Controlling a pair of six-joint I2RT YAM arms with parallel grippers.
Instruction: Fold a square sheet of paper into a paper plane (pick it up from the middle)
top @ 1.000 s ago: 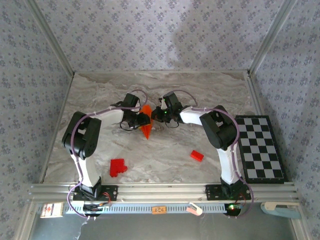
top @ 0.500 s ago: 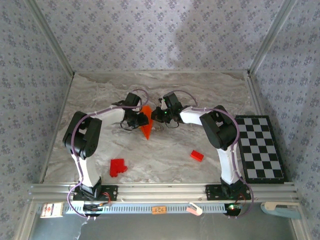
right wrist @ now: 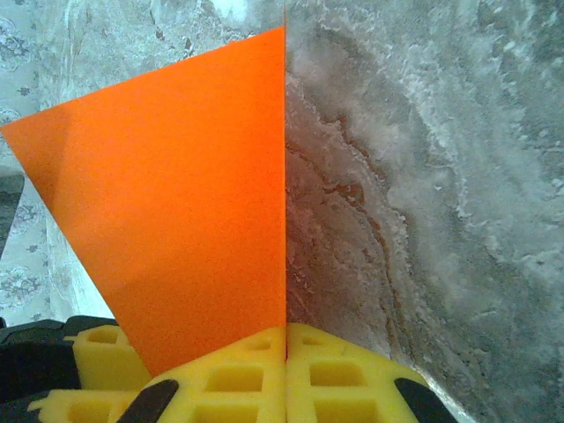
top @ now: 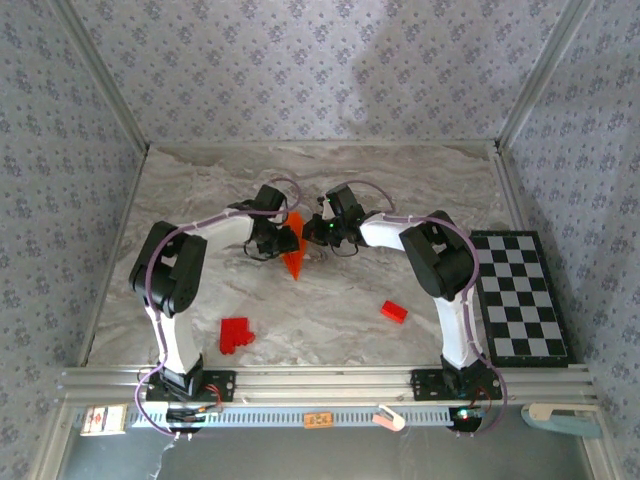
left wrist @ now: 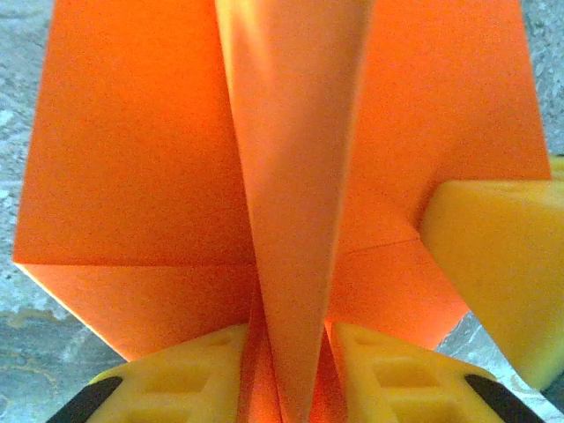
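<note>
The orange sheet of paper (top: pixel 294 248), folded to a pointed paper plane shape with a centre crease, stands on edge above the middle of the table between both grippers. My left gripper (top: pixel 283 238) is at its left side. In the left wrist view its yellow fingers (left wrist: pixel 189 370) straddle the raised centre fold (left wrist: pixel 291 220), a narrow gap showing on each side, so the left gripper (left wrist: pixel 291 333) is open. My right gripper (right wrist: pixel 285 328) is shut on the paper's edge (right wrist: pixel 185 203), with its pads pressed together. One of its fingers (left wrist: pixel 498 264) shows beside the paper.
Red plastic blocks lie at the near left (top: pixel 236 333) and near right (top: pixel 393 311) of the marble table (top: pixel 420 180). A black-and-white chequered board (top: pixel 520 296) lies along the right edge. Patterned walls enclose three sides.
The left gripper's jaws have narrowed around the fold. The right gripper and the paper have stayed in place.
</note>
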